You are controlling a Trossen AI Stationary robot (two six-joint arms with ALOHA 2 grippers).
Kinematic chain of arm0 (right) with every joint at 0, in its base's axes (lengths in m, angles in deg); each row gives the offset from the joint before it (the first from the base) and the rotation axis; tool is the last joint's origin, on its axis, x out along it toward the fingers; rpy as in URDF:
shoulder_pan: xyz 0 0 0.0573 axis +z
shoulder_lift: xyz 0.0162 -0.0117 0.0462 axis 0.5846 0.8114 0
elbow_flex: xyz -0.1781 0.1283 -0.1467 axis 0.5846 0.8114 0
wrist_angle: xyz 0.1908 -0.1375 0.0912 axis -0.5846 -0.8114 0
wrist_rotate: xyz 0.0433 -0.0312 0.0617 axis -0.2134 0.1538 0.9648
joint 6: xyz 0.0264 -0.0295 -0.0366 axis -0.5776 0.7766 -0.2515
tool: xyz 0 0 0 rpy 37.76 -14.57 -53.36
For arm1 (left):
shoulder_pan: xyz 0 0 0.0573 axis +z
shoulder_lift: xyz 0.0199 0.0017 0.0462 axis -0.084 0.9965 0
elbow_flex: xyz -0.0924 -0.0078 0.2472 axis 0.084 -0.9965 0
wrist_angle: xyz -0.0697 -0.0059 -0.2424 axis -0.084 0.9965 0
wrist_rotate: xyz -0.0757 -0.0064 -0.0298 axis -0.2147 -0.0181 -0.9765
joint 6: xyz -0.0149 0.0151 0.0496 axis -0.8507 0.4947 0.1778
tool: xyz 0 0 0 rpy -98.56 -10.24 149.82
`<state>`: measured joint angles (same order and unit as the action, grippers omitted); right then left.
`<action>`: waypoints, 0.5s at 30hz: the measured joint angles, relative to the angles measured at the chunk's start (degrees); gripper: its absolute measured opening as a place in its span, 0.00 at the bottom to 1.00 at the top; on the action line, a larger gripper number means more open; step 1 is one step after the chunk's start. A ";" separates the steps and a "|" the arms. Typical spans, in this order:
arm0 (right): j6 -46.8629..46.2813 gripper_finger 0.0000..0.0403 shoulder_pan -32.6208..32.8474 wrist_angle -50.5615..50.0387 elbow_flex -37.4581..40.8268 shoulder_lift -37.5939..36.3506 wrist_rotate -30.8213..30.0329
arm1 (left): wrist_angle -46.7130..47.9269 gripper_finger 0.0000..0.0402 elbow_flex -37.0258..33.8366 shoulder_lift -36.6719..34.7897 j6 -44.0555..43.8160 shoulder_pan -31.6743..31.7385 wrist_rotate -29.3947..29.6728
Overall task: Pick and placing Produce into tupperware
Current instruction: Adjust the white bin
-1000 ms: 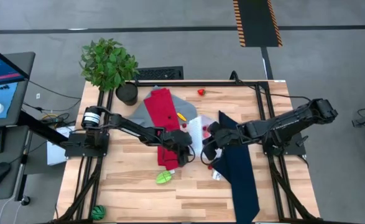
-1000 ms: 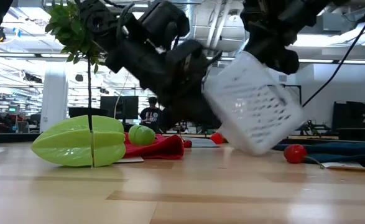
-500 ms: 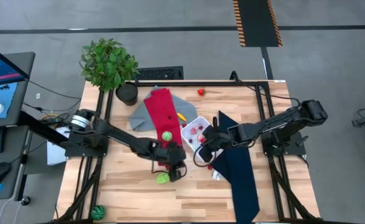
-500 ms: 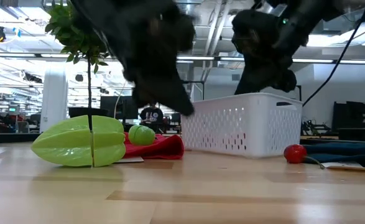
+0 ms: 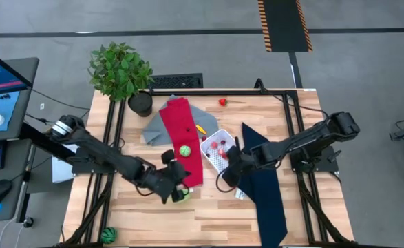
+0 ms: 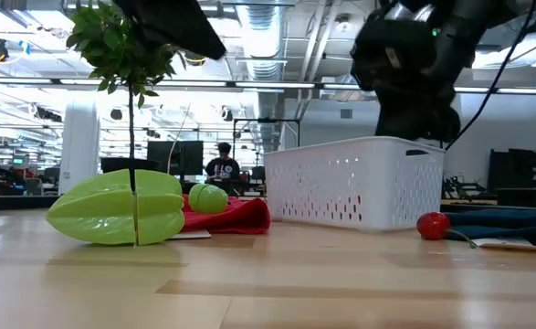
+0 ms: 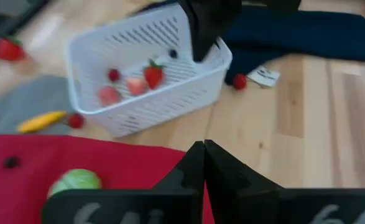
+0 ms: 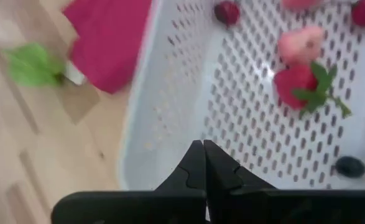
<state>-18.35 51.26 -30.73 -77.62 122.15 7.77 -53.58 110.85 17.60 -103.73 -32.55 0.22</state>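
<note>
The white tub [image 5: 217, 147] sits flat on the table [image 5: 146, 213], wedged between the red cloth [image 5: 183, 134] and the navy cloth [image 5: 265, 186]. Inside it there's a strawberry [image 7: 153, 74] plus a few pink and red pieces. A green ball [image 5: 185, 151] rests on the red cloth just beside the tub, and a green starfruit [image 5: 181, 196] lies on the wood near that cloth's lower end. The left gripper [image 5: 176, 180] is by the starfruit, fingers pinched together, holding nothing. The right gripper [image 5: 226, 173] hangs at the tub's navy-cloth corner, closed on the rim. A red berry [image 7: 239, 81] lies just outside the tub.
</note>
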 joint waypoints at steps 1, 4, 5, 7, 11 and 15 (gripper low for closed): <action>-0.68 0.03 0.27 0.24 0.02 0.66 0.02 | 0.90 0.00 0.00 -0.48 -0.04 -0.65 0.69; -2.00 0.03 0.88 0.68 -0.03 2.49 0.34 | 2.08 0.00 -0.07 -1.69 -0.01 -2.28 1.22; -2.38 0.03 1.19 1.14 -0.03 3.23 0.48 | 2.27 0.00 -0.07 -2.09 0.24 -2.95 1.60; -2.53 0.03 1.53 2.64 -0.07 4.42 1.52 | 2.41 0.00 -0.09 -2.90 0.84 -3.98 1.86; -1.98 0.03 1.74 3.60 -1.91 6.71 2.08 | 2.60 0.00 -0.09 -4.14 1.04 -5.33 3.93; 0.41 0.03 1.17 3.35 -5.20 7.73 2.18 | 3.72 0.00 -0.11 -4.56 1.10 -5.70 5.54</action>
<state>-17.94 52.43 -27.37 -82.82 129.88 9.95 -49.86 110.75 13.03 -102.63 -38.25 5.76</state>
